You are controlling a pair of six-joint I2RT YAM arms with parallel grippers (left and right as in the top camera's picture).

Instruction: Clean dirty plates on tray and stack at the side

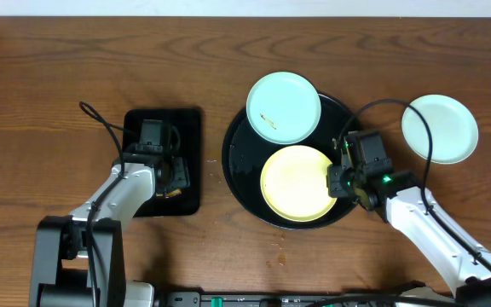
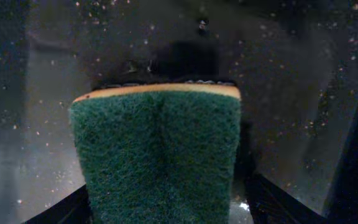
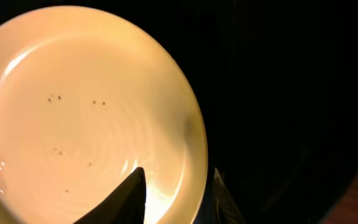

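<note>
a: where are the plates?

b: the yellow plate point(image 1: 297, 183) lies in the near half of the round tray point(image 1: 235, 162). one mint plate point(image 1: 283, 107) sits at the tray's far side, overlapping its rim, with a brown streak near its left edge. the other mint plate point(image 1: 439, 128) is out on the table point(image 1: 58, 85), right of the tray and apart from it.

a: is the yellow one dirty?

b: the right wrist view shows a few tiny brown specks across it.

a: and the right claw point(image 1: 341, 175)?

b: it's at the yellow plate's right edge. one finger point(image 3: 126, 199) is over the plate and the other is just outside the rim, so the jaws straddle it. i can't tell whether they pinch it.

a: the left claw point(image 1: 167, 170)?

b: it hangs over the small rectangular tray point(image 1: 190, 119), left of the round one, closing on a sponge point(image 2: 157, 155). the green scrub side faces the wrist camera, with an orange strip along its top edge. the dark surface behind it is speckled.
</note>
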